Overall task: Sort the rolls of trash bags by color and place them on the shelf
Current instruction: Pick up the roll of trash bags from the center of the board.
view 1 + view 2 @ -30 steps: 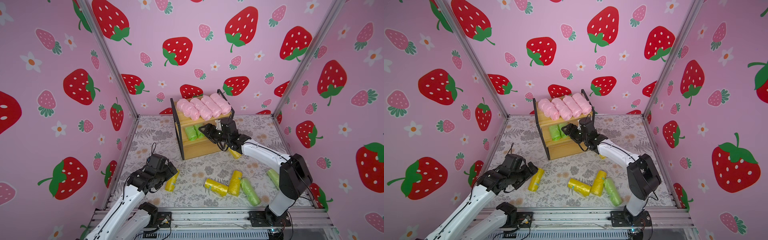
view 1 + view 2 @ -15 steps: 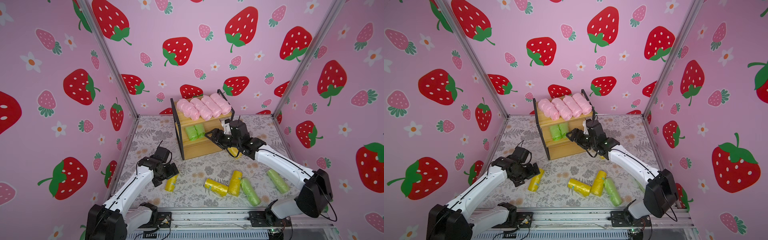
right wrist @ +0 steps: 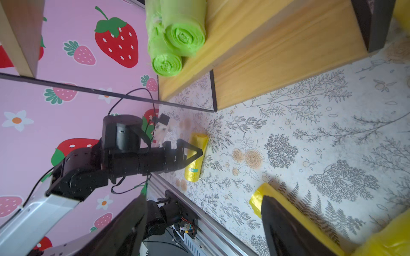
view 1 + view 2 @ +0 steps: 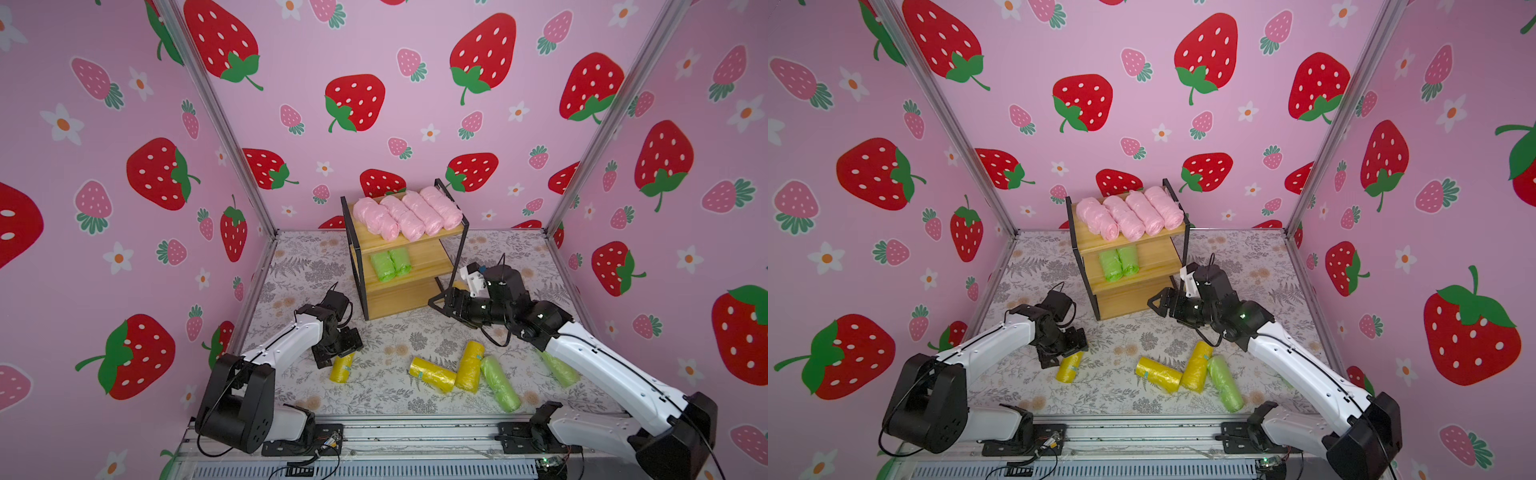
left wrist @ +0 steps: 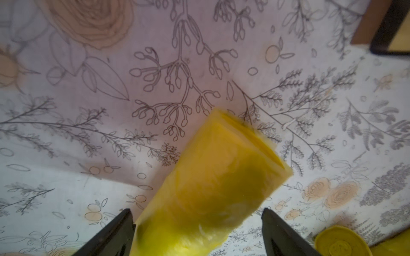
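Scanning from the left: we pick up the left gripper (image 4: 334, 354) low over the table, jaws spread wide either side of the lone yellow roll (image 4: 341, 369). The roll lies flat, and one finger (image 5: 119, 230) is just brushing its wrap.
Shelf: the shelf (image 4: 399, 301) stands back centre, turned at a slight angle.
Top tier: four pink rolls (image 4: 409, 214) lie side by side across the board.
Middle tier: two green rolls (image 4: 390, 266) lie touching, towards its left end.
Centre floor: the yellow pair (image 4: 432, 374) meets in a V, with the long green roll (image 4: 500, 382) pressed against it.
Right gripper: we see the right gripper (image 4: 440, 305) gaping, nothing between its fingers, hovering just beside the shelf's bottom right corner.
In the way: the black post (image 4: 459, 253) rises right next to that gripper, and the right arm (image 4: 602, 365) covers part of the far green roll (image 4: 561, 370).
Surface: a pale table cover (image 4: 291, 266) printed with grey ferns and peach roses, edged at the front by a metal rail (image 4: 415, 432).
Room: pink walls (image 4: 374, 50) with strawberries on three sides.
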`<state>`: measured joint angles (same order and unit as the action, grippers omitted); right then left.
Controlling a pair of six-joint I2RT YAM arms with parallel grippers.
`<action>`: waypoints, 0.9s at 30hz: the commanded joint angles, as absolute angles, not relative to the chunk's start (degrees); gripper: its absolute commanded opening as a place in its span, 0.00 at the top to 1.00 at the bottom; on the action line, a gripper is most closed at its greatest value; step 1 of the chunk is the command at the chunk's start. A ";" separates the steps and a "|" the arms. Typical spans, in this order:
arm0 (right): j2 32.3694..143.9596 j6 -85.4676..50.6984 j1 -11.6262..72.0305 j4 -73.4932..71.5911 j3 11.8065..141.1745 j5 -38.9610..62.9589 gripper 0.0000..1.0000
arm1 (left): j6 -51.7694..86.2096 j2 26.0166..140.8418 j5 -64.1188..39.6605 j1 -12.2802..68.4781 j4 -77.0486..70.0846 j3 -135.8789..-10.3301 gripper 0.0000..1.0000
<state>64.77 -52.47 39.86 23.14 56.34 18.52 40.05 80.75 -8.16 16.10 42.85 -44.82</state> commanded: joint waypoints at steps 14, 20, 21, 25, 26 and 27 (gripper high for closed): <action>62.90 -51.37 45.73 28.12 51.60 14.76 0.15 | 40.30 85.70 -7.54 15.47 36.19 -45.63 0.50; 65.13 -49.11 49.69 30.96 53.26 11.07 0.14 | 44.54 81.90 -12.92 15.45 31.77 -41.06 0.92; 65.52 -48.54 50.33 31.78 53.79 10.26 0.13 | 45.60 80.59 -13.56 15.46 30.95 -40.18 0.99; 67.05 -46.47 52.43 33.49 55.62 8.78 0.02 | 51.43 72.72 -16.56 15.47 28.12 -35.61 1.00; 67.19 -46.11 52.87 33.40 55.85 8.72 0.02 | 53.15 70.03 -17.40 15.47 27.56 -34.40 1.00; 67.24 -45.98 53.27 33.32 55.98 8.66 0.01 | 54.77 67.65 -18.15 15.46 27.12 -33.44 1.00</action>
<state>67.18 -48.29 52.29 31.40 53.78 10.76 48.71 72.75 -14.09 15.64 29.52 -35.07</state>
